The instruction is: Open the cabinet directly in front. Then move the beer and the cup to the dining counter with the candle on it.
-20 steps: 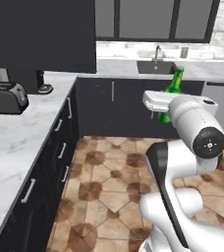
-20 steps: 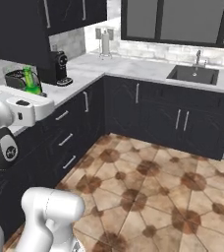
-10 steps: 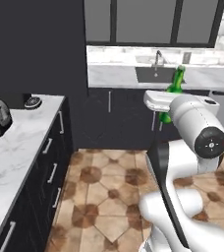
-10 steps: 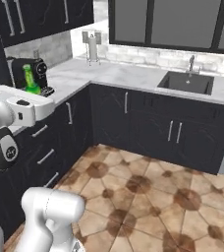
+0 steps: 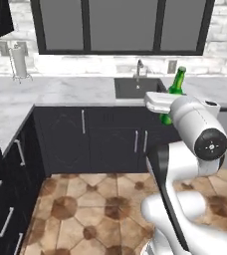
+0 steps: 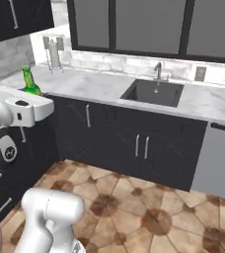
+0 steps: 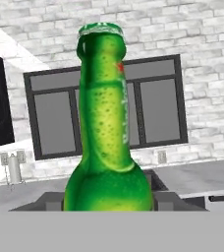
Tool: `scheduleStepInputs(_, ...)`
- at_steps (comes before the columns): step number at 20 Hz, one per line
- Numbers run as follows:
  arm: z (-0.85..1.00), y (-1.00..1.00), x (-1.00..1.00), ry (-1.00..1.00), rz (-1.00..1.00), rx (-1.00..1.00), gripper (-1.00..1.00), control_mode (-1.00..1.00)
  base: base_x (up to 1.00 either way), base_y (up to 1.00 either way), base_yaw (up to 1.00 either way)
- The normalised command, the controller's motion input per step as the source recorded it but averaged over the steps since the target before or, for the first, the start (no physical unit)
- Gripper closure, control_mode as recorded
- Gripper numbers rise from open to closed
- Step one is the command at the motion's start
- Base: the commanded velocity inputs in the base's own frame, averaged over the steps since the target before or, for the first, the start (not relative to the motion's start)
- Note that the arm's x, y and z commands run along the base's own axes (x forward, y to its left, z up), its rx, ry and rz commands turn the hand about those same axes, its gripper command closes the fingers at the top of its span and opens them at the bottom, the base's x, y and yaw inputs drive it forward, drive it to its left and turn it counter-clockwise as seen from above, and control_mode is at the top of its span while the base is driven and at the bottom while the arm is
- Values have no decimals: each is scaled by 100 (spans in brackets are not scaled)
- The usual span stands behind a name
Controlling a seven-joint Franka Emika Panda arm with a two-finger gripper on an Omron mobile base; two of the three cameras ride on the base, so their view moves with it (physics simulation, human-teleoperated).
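While the arm stands mid-kitchen, the room around it reads clearly: white grey-veined marble counter [image 5: 60, 92] runs along the back wall and turns a corner on the left, w/ dark cabinets below [image 6: 109, 138] and slim vertical silver handles on the doors. Floor [image 5: 85, 209] is brown patterned tile. Back wall is pale brick, w/ a big dark-framed window [image 5: 123, 25] of grey panes above the counter.

A dark sink [image 6: 154, 92] is set into the counter, tap [image 6: 158, 69] behind it, wall outlet [image 6: 200, 73] just to its right. Paper towel holder [image 5: 19, 62] stands upright near the left corner. A grey appliance front [image 6: 215, 163] sits to the right of the sink cabinets in the right base view.

The beer [image 7: 106, 142] is up off the counter, upright, held between the fingers [image 7: 50, 201] around its middle; dark pads show on both sides of the glass, so the gripper [image 7: 106, 202] is clamped on it. In the left base view the bottle's neck [image 5: 176, 82] pokes up behind the white wrist, in front of the sink area. Nothing stands close around the bottle; counter behind is well apart.
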Motion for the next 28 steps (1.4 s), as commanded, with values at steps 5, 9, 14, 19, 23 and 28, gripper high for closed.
scheduleStepInputs(5, 0, 0, 0, 0, 0, 0, 100, 100, 66, -88, -38)
scheduleStepInputs(9, 0, 0, 0, 0, 0, 0, 100, 100, 28, -71, -77)
scheduleStepInputs(14, 0, 0, 0, 0, 0, 0, 100, 100, 2, -41, -94)
scheduleStepInputs(19, 0, 0, 0, 0, 0, 0, 100, 100, 0, -21, -99)
scheduleStepInputs(23, 0, 0, 0, 0, 0, 0, 100, 100, 0, -17, -100)
scheduleStepInputs(28, 0, 0, 0, 0, 0, 0, 100, 100, 0, -16, -99)
